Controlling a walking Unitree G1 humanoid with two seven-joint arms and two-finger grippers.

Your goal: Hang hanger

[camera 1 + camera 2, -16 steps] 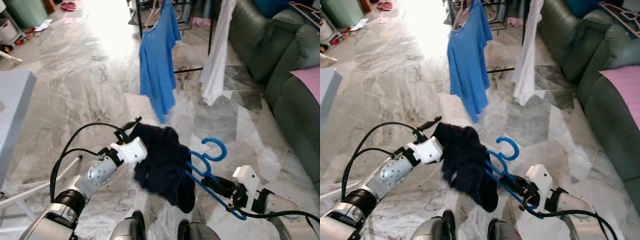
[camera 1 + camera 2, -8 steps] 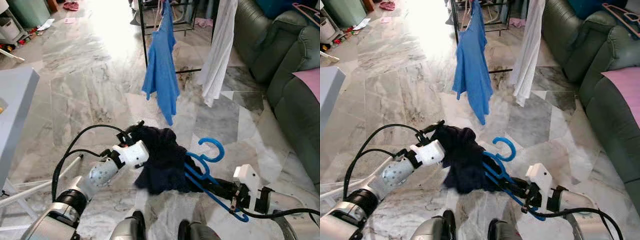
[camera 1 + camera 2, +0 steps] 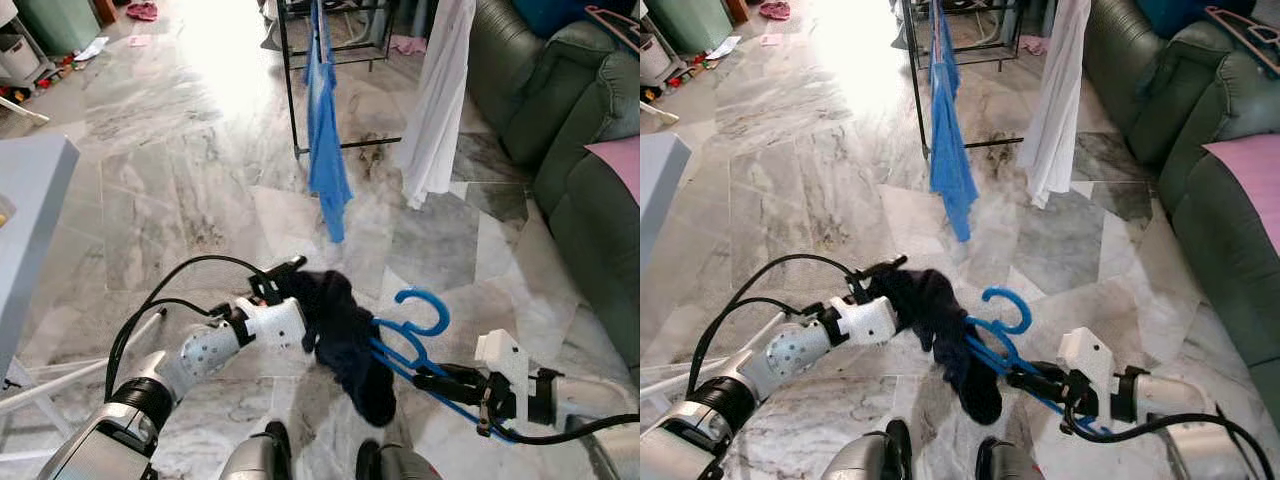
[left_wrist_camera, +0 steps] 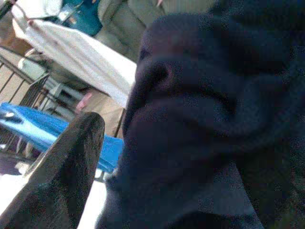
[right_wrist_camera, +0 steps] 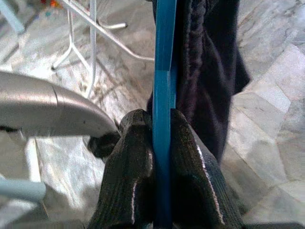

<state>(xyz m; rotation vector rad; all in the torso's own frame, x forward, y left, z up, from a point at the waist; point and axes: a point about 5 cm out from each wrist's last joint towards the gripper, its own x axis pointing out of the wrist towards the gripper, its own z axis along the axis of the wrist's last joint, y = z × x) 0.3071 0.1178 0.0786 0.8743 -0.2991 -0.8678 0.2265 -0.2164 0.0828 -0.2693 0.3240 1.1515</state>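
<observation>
A blue plastic hanger (image 3: pixel 412 325) with its hook up is held low in front of me. A dark navy garment (image 3: pixel 345 330) drapes over its left end. My right gripper (image 3: pixel 432 380) is shut on the hanger's lower bar; the right wrist view shows the blue bar (image 5: pixel 162 119) pinched between both black fingers (image 5: pixel 129 176). My left gripper (image 3: pixel 285 285) is open around the bunched navy cloth (image 4: pixel 200 119). Ahead stands a black drying rack (image 3: pixel 290 80) carrying a blue shirt (image 3: pixel 325 140) and a white garment (image 3: pixel 435 110).
A dark green sofa (image 3: pixel 590 170) runs along the right, with a pink cloth (image 3: pixel 620 160) on its arm. A grey table edge (image 3: pixel 25 210) is at the left, white rack legs (image 3: pixel 60 385) below it. Marble floor (image 3: pixel 180 150) lies between me and the rack.
The navy garment has bunched narrower as my left gripper moved toward the hanger. The hanger has tilted flatter. The blue shirt on the rack has swung edge-on.
</observation>
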